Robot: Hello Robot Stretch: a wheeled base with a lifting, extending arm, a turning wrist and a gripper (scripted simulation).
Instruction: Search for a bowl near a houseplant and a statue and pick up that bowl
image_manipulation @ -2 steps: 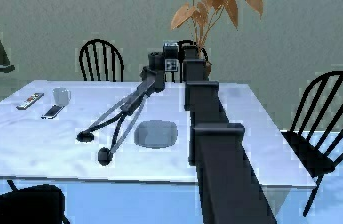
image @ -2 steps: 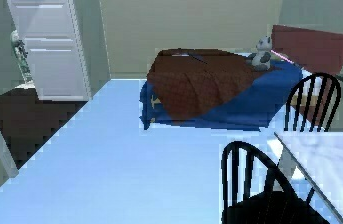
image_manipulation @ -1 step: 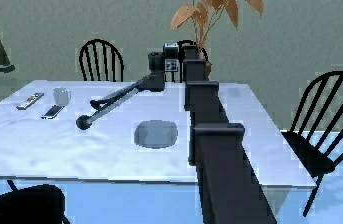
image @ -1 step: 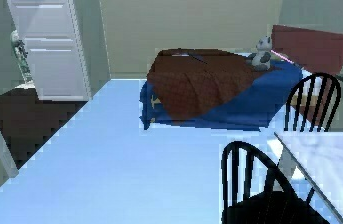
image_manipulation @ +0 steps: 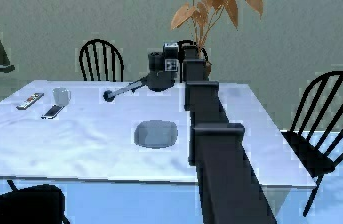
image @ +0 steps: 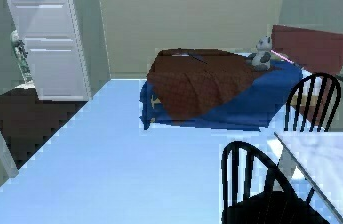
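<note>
A shallow round grey bowl (image_manipulation: pixel 155 133) lies on the white table (image_manipulation: pixel 89 140), just left of the dark arm bar. My gripper (image_manipulation: pixel 110 96) reaches out to the left above the tabletop, farther out than the bowl. Only bare tabletop lies behind its far end, so it holds nothing. A houseplant (image_manipulation: pixel 214 15) with orange-brown leaves rises behind the table's far edge, past the arm's two white marker squares.
A remote (image_manipulation: pixel 29 100), a small cup (image_manipulation: pixel 61 96) and a flat dark device (image_manipulation: pixel 51 111) lie on the table's left part. Black chairs (image_manipulation: pixel 101 58) (image_manipulation: pixel 329 110) ring it. Ahead stands a blue bed (image: pixel 219 95) with a brown blanket; a white door (image: pixel 49 45) is at left.
</note>
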